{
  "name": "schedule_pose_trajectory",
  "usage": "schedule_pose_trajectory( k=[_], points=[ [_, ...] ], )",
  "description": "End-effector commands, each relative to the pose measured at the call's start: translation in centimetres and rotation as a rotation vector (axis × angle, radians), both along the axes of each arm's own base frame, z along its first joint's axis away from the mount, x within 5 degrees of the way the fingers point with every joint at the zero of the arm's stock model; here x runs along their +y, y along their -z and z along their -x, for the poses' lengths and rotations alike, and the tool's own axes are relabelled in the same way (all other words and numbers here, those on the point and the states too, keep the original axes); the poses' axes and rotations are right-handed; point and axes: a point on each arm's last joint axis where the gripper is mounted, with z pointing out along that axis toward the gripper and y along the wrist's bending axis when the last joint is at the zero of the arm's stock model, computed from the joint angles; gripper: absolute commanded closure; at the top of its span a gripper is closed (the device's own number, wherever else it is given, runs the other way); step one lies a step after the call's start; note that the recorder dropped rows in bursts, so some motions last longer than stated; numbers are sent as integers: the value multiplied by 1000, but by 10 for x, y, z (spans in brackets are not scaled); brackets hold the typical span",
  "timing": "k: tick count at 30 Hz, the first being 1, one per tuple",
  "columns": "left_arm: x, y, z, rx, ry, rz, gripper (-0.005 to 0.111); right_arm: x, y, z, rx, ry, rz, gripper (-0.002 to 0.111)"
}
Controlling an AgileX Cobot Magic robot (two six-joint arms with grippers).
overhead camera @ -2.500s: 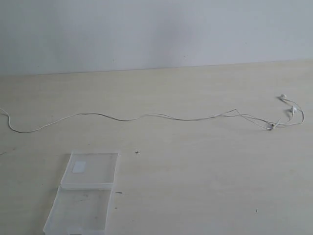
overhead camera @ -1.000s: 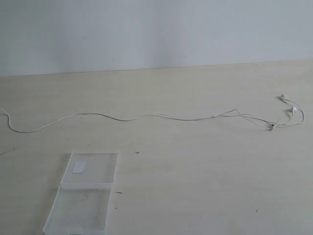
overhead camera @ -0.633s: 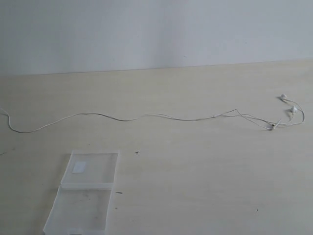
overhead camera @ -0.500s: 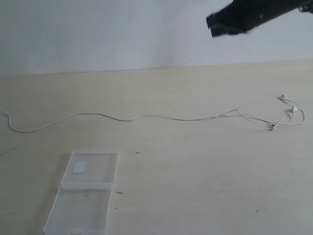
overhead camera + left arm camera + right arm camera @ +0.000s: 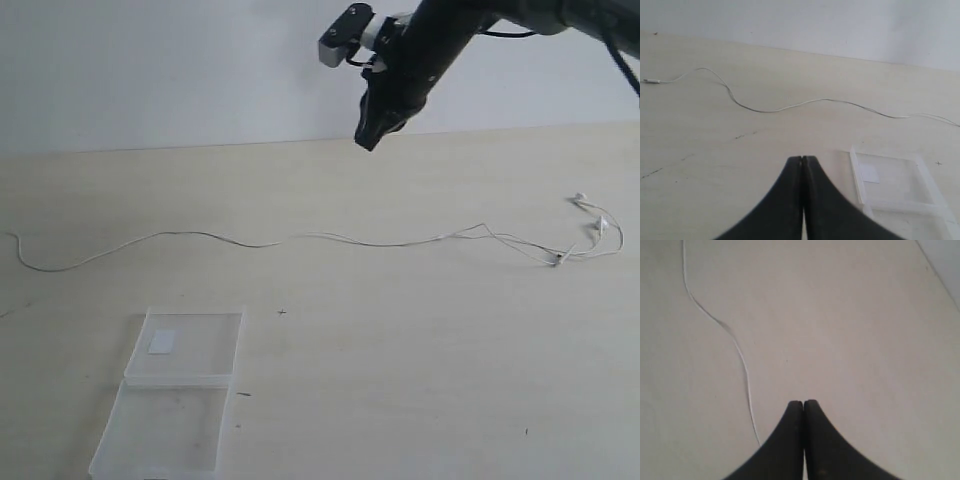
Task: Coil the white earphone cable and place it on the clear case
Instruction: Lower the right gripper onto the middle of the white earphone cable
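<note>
The right arm [image 5: 452,35] reaches in from the upper right of the exterior view, black and angled steeply down toward the left, with a pale camera block [image 5: 345,42] mounted at its wrist. The right gripper [image 5: 367,138] points downward, its two dark fingers [image 5: 790,440] pressed flat together with no gap. The left gripper [image 5: 802,161] likewise has its fingers [image 5: 785,205] closed tip to tip, holding nothing.

The right arm [image 5: 440,35] is matte black, with a small silver-grey camera box [image 5: 343,40] at its wrist and a thin black cable [image 5: 620,60] behind. The right claw [image 5: 368,136] and left claw [image 5: 802,159] are both smooth black, their fingers tapering to a narrow seam.
</note>
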Motion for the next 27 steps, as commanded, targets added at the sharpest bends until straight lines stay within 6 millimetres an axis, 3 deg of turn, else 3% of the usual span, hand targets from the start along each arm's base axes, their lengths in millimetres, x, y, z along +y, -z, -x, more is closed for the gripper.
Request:
schedule_pose_trajectory(
  k=[1,4,7,14,21,27],
  points=[
    [0,-1,0,-10,-5,-1,107,31,18,4,9,-95,26,108],
    [0,-1,0,-10,-5,-1,107,45,37,7,41,-125,41,108],
    [0,-1,0,-10,-5,-1,107,53,57,8,73,-139,53,101],
    [0,-1,0,-10,-5,-1,107,58,82,6,103,-116,52,65],
    [0,-1,0,-10,-5,-1,107,59,103,4,138,-80,64,64],
    [0,-1,0,-10,-5,-1,107,55,105,0,105,-38,98,64]
  ],
)
